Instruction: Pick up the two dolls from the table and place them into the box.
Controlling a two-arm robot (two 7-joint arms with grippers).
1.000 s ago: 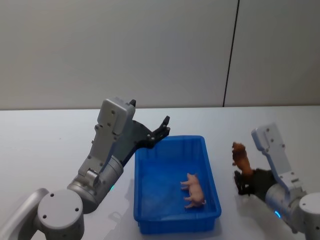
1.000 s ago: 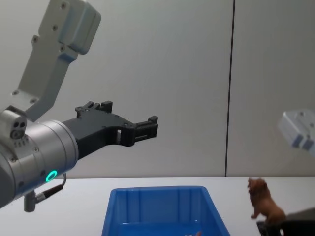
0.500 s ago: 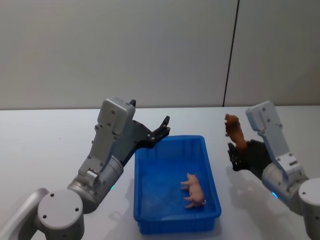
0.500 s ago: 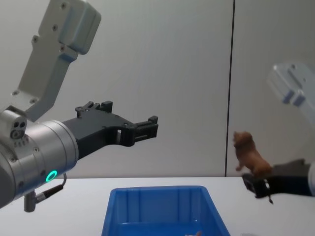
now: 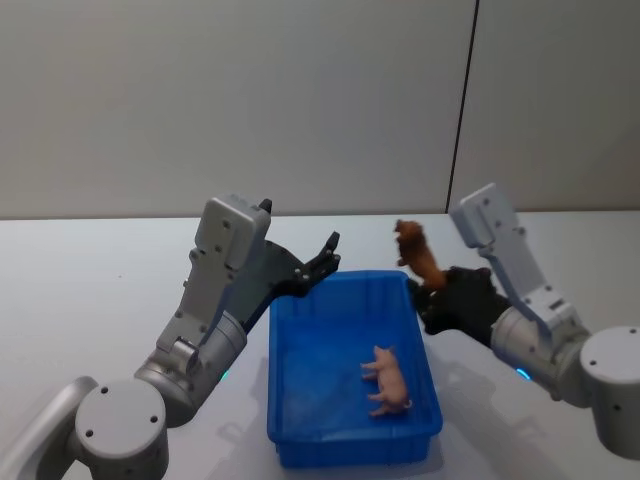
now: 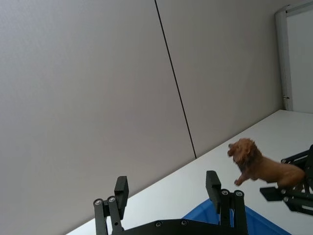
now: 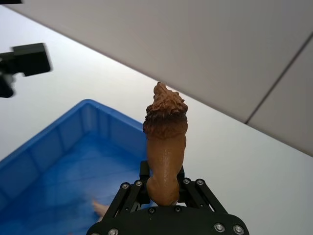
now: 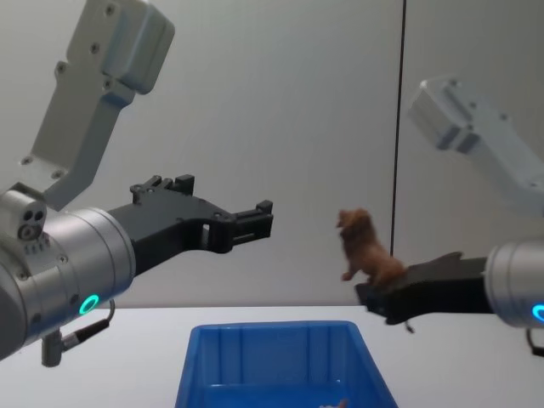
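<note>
My right gripper [image 5: 432, 290] is shut on the reddish-brown doll [image 5: 415, 256], holding it upright in the air over the far right corner of the blue box [image 5: 272, 370]. The right wrist view has this doll [image 7: 165, 147] standing up out of the jaws with the box [image 7: 44, 142] below. The pale pink doll [image 5: 388, 380] lies inside the box, toward its right side. My left gripper [image 5: 325, 255] hovers open and holding nothing above the box's far left corner. From the chest, the brown doll [image 8: 365, 251] hangs well above the box rim [image 8: 272, 327].
The white table [image 5: 80, 290] spreads around the box on all sides. A grey wall with a dark vertical seam [image 5: 462, 110] stands behind.
My right gripper has risen and moved left with the brown doll, from beside the box's right side to above its far right corner. The left arm has not moved.
</note>
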